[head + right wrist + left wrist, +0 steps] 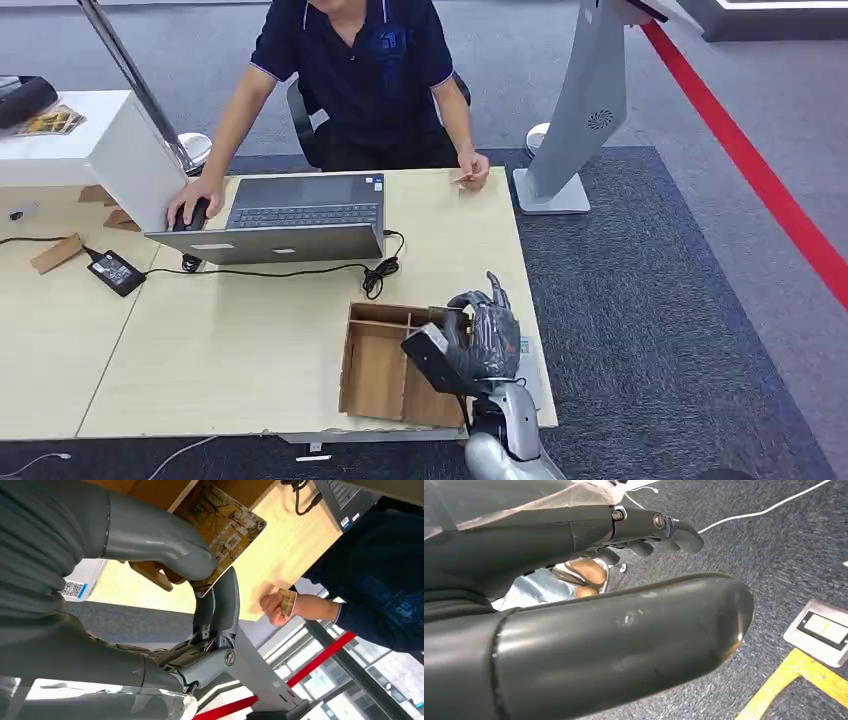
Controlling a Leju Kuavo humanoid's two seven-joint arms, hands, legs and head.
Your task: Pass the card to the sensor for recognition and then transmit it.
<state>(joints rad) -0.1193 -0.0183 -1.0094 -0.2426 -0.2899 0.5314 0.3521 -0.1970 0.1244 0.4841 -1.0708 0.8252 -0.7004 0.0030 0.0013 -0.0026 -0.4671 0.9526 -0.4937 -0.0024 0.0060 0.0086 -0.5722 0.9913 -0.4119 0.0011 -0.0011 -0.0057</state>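
You have one laptop [290,215], one mouse [196,214] and one power brick [116,271] on the bench [200,350]. One wooden tray [385,365] sits near the right edge. Several cards: one [225,522] in the right hand [480,335], one [287,601] in the person's hand [274,607], the rest on the white stand at the left.

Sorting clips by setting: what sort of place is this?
Probably a reception or check-in desk indoors: a person at a laptop on a wooden table, a kiosk stand, carpet.
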